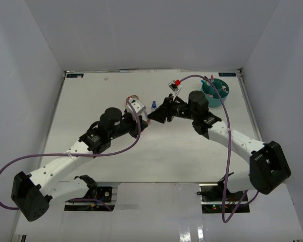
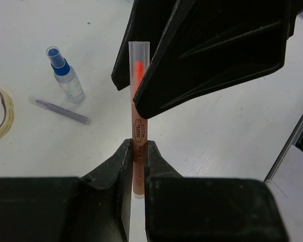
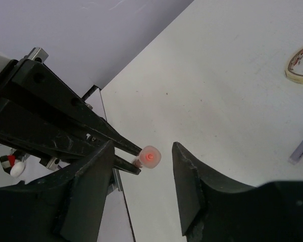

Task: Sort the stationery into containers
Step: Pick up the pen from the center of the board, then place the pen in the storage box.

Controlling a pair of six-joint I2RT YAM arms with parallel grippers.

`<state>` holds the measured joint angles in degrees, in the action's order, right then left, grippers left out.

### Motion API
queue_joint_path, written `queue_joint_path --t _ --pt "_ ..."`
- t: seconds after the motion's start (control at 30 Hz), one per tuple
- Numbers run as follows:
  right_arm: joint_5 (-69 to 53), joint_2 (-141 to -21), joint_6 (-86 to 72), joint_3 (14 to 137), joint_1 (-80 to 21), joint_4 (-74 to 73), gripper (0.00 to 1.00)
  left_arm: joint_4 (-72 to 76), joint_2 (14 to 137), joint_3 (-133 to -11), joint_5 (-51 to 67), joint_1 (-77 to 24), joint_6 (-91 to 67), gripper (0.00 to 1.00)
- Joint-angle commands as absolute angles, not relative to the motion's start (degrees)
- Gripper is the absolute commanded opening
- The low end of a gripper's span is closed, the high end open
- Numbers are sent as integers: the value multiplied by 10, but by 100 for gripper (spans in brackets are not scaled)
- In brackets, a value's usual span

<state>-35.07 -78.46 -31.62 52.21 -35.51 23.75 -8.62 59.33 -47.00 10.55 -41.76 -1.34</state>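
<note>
left gripper (image 2: 137, 151) clamped tight on the lower barrel of a pen (image 2: 138, 126). pen held off the table, well left of the teal organiser (image 1: 215, 91) in the top view. right gripper (image 3: 143, 151) straddles the pen's clear cap end, jaws half wide, a gap on both sides, no contact. blue-capped bottle (image 2: 65, 75) on the table, also left of the organiser.

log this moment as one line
phase: handover | left tool: shut on pen | right tool: open, straddling pen cap, not touching
</note>
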Motion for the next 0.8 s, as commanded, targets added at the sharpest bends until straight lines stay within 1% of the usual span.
queue_joint_path --t 0.0,0.07,0.1,0.17,0.2,0.27,0.3,0.4,0.47,0.5,0.53,0.57,0.6,0.67,0.7,0.77 --pt "-368 -786 -325 548 -360 265 52 -77 591 -492 112 -421 -4 18" --pt "-365 -785 -322 548 -360 261 49 -76 591 -492 109 -421 -4 18" --pt "-364 -784 -320 548 -361 259 42 -76 591 -490 109 -421 -4 19" --pt "-360 -782 -318 547 -360 258 35 -76 591 -490 109 -421 -4 20" --pt "-361 -781 -317 547 -361 258 28 -76 592 -489 106 -420 -3 21" --pt "-359 -780 -315 548 -360 256 21 -76 594 -489 105 -420 -4 22" --pt "-359 -779 -312 548 -360 253 16 -76 595 -487 104 -421 -3 23" --pt "-346 -773 -302 544 -359 244 11 -76 599 -485 94 -420 -4 37" --pt "-324 -762 -287 540 -354 230 9 -79 601 -485 76 -421 -4 55" --pt "-303 -754 -280 537 -352 225 8 -82 603 -486 64 -421 -7 77" --pt "-291 -751 -273 535 -347 219 8 -83 604 -487 48 -421 -14 88" --pt "-274 -744 -266 533 -336 204 8 -87 607 -490 25 -421 -23 97" --pt "-236 -739 -248 526 -330 197 8 -91 613 -492 -35 -420 -45 98" --pt "-198 -721 -231 510 -302 186 8 -114 624 -504 -98 -420 -68 98" --pt "-161 -709 -219 504 -291 185 8 -125 634 -511 -163 -419 -96 98" --pt "-124 -699 -209 493 -252 185 8 -151 644 -524 -205 -411 -112 98"
